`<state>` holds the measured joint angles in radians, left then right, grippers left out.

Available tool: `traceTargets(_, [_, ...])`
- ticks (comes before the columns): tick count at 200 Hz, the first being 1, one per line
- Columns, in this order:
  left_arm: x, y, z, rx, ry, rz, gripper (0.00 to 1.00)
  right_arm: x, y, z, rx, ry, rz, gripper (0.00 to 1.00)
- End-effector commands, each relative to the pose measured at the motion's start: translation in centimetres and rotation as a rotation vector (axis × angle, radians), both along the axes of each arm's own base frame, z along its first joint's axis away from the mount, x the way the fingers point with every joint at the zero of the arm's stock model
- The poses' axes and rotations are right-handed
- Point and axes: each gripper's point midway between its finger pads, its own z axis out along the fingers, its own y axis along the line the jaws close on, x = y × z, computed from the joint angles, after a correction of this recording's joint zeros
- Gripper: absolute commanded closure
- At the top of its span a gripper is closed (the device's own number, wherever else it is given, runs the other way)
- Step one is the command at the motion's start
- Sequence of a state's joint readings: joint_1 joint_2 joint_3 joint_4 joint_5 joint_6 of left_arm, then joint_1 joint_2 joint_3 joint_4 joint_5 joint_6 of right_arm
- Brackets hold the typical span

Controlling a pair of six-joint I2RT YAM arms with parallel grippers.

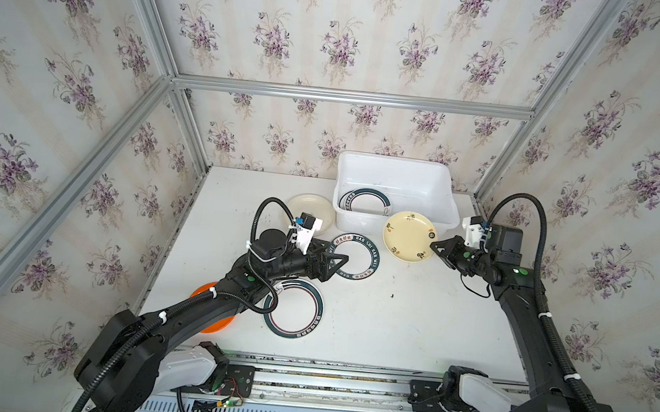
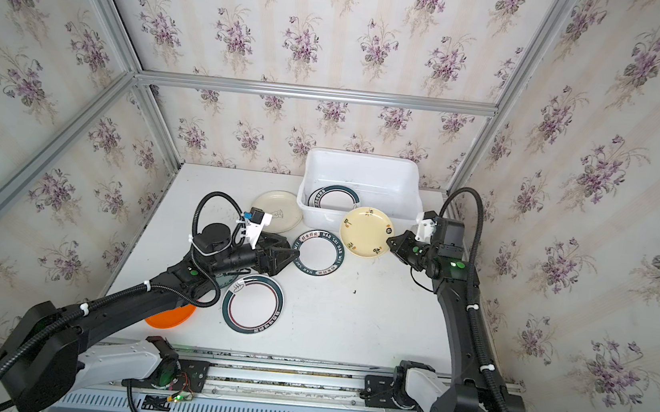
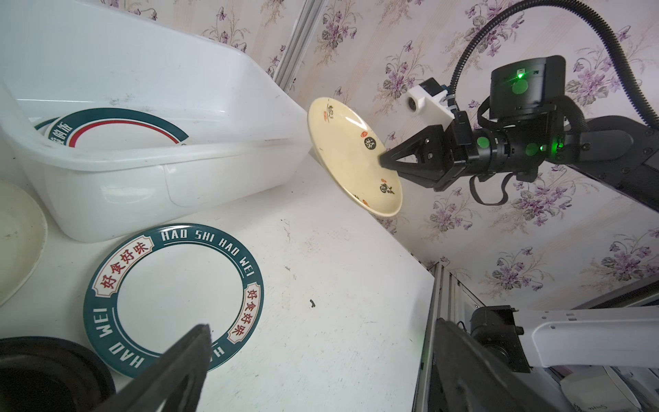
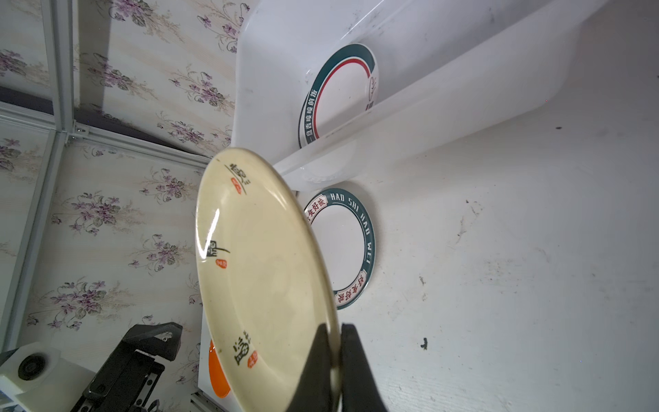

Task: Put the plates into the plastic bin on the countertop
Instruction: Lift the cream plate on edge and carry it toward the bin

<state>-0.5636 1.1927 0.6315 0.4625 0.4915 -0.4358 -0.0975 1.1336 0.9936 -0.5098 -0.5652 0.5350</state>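
White countertop (image 1: 391,326), floral walls: at left, an orange plate (image 2: 168,318) lies partly under the left arm beside a teal-ringed plate (image 1: 294,308), and the left gripper (image 1: 337,263) hovers, jaws spread wide, at the rim of a lettered plate (image 1: 360,256). Right of centre, the plastic bin (image 1: 395,168) holds a second ringed plate (image 1: 364,204), while the right gripper (image 1: 435,245) pinches the edge of a pale yellow plate (image 1: 408,236), tilted in the air just beside the bin.

Your left arm (image 1: 183,313) and right arm (image 1: 525,319) are matte black, with white base links (image 1: 186,367). Beside each white wrist camera (image 1: 309,230) loops a ribbed black cable (image 1: 541,246) cinched by white zip ties (image 1: 212,294). Behind the camera sit round green stickers (image 3: 520,86), ahead of it black triangular jaws.
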Motion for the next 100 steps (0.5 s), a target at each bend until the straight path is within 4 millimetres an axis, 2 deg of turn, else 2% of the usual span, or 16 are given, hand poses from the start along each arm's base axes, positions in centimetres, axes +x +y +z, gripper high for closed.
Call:
traceTargets(1, [-0.1,-0.1,0.7,-0.021,-0.029,-0.008,0.00,1.7,0.7,2.2,0.032,-0.079,0.012,1.00])
traceTargets(60, [-0.1,0.1,0.4,-0.014,-0.032,0.002,0.00,6.3,2.3,4.3,0.090,-0.133,0.026,1.00])
traceTargets(100, [-0.3,1.2,0.9,0.014,-0.076,0.050,0.00,9.3,3.4,5.3,0.071,-0.142,0.035,1.00])
